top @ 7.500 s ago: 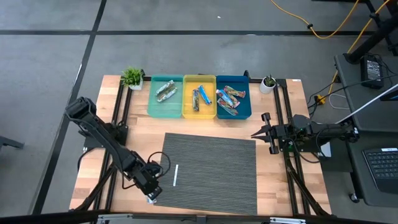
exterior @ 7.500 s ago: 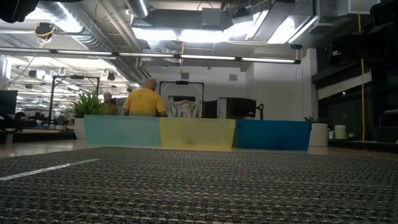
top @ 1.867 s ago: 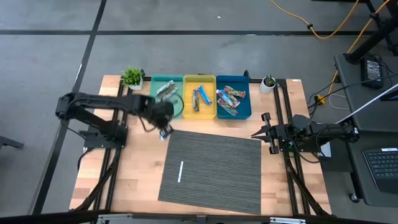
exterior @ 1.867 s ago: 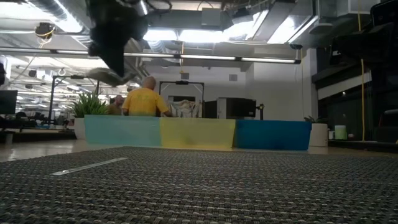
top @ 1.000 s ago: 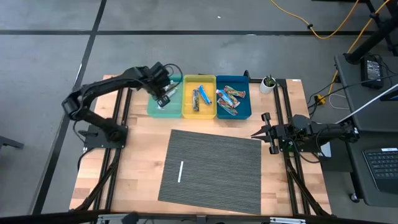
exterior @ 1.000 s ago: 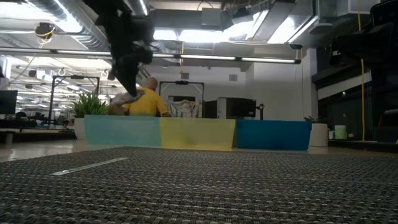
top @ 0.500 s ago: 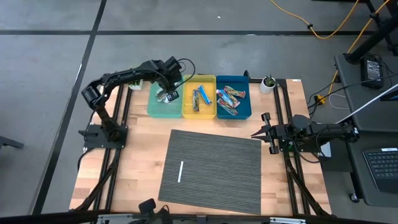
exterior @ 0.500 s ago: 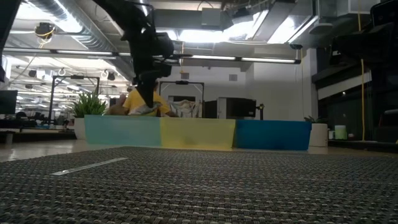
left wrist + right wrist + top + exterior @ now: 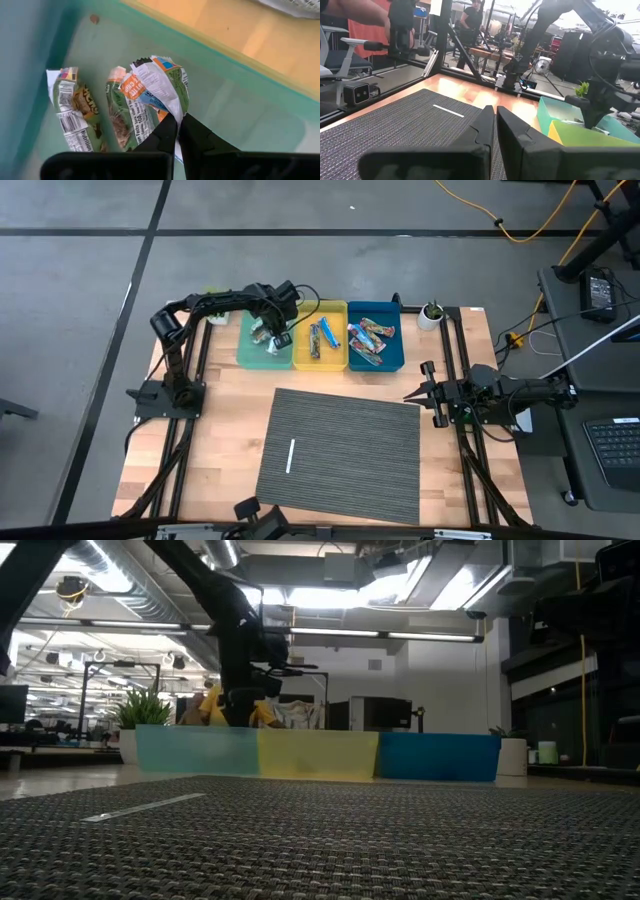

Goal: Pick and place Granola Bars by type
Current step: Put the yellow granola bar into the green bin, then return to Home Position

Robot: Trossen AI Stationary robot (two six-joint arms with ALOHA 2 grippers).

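Note:
My left gripper (image 9: 176,125) is down inside the green bin (image 9: 252,352), shut on a multicoloured granola bar (image 9: 161,84). Two more bars of that kind (image 9: 75,112) lie flat on this bin's floor. In the high view the left gripper (image 9: 276,337) stands over the green bin's right part. One blue bar and one green-brown bar lie in the yellow bin (image 9: 305,360), and red-brown bars (image 9: 368,338) in the blue bin (image 9: 392,358). My right gripper (image 9: 413,394) waits shut at the mat's far right corner, holding nothing. My left gripper pinches the multicoloured bar by its wrapper's near end (image 9: 170,111) between its two fingers. The fingers come from above, pointing down into the green bin. The bar sticks out beyond the fingertips; whether it touches the bin's floor I cannot tell.
A grey ribbed mat (image 9: 340,455) covers the table's middle, with a thin white stick (image 9: 290,456) on its left part. Small potted plants stand at the far left (image 9: 140,710) and the far right (image 9: 432,313) of the row of bins. People (image 9: 475,20) move beyond the table.
My left gripper, now shut on the multicoloured bar, has gone toward the table's far edge over the green bin and come down into it. The bar, earlier hanging above the bin's rim in the low view, is now below the rim.

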